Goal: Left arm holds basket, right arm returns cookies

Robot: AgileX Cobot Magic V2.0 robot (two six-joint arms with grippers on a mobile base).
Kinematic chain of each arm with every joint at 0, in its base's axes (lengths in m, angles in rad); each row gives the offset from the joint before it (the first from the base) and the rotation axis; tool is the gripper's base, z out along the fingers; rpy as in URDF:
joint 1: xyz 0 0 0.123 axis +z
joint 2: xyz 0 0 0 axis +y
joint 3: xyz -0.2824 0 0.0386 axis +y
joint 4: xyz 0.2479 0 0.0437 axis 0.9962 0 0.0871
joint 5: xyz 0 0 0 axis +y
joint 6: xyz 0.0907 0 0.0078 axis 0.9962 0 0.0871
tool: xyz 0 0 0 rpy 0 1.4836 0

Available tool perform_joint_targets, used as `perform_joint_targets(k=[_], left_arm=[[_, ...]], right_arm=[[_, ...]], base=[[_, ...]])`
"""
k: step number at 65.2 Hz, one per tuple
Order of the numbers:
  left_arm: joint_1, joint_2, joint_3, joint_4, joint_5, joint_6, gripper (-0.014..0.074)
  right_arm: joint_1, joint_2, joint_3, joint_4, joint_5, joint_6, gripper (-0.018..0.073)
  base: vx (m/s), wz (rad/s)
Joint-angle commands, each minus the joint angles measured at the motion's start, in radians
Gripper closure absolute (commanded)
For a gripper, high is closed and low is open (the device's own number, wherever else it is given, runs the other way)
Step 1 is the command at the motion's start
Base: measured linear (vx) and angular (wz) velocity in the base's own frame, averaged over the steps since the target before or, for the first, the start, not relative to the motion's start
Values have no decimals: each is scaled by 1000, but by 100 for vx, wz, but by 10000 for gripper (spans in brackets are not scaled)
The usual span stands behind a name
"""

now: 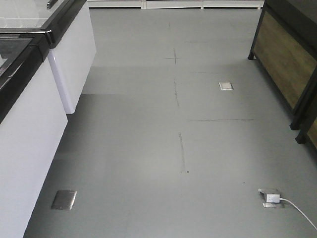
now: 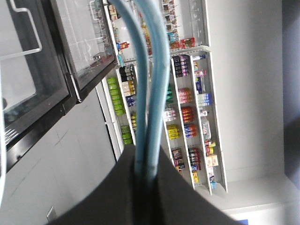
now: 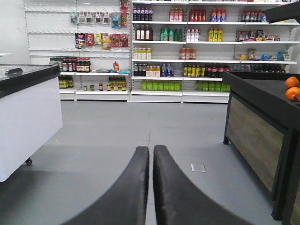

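Observation:
In the left wrist view, two light blue handle straps of the basket [image 2: 152, 93] run up from between my black fingers. My left gripper [image 2: 146, 161] is shut on them. The basket's body is out of view. My right gripper [image 3: 151, 149] is shut, its black fingers [image 3: 133, 187] almost touching with nothing between them, and it points along the grey floor toward the shelves. The cookies do not show in any view. Neither arm appears in the front view.
White chest freezers [image 1: 29, 129] with black rims line the left. A dark wood-panelled stand [image 1: 287, 54] holding oranges [image 3: 293, 88] stands on the right. Stocked shelves [image 3: 187, 51] fill the far wall. A floor socket with a white cable [image 1: 271, 197] lies near right.

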Motion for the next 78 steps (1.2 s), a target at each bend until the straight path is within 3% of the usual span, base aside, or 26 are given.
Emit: perform_joint_targets(k=[1,22,32,43,60,78], left_arm=[[-42,-96,-70,-144,47,0,602],[-219,-148,-82,-142,178,61,602],[-346,-173,-82,-140,198,80,602],[-526,-196,-64,-118,213,122,602],[-777,-272,222,-144,166,270,602],[-975,-313,476,-144,132,385,602]], right_arm=[[-1,-14,17,-6,-75,-3,570],[-1,-14,17,-6,-75,-3,570],[-1,-14,17,-6,-75,-3,570],[-1,-14,17,-6,-75,-3,570],[-1,-14,17,-6,-75,-3,570],[-1,-14,17,-6,-75,-3,570]], base=[[0,0],[0,0],[0,0],[0,0],[0,0],[0,0]])
